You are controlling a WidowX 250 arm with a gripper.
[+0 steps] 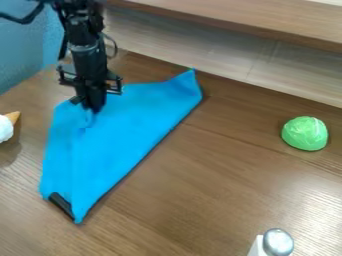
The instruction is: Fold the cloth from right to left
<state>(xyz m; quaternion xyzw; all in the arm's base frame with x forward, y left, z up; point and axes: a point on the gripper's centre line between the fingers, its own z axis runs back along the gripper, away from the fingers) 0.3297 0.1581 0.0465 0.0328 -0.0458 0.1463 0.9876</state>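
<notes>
Blue cloth [123, 132] lies left of centre. Your gripper [92, 109] appears clenched on a pucker near its far-left edge. Handling, judged: light, limp, not fragile; pinch a corner or raised fold, since flat fabric may slip.

From the middle of the view, bare counter [187, 190] leaves open passage toward 4 and 6 o'clock. In the way stand a green dome [304, 133] at 3, a silver-topped white object [278, 242] at 5 and a raised wooden ledge [234, 19] across 12 to 1.
</notes>
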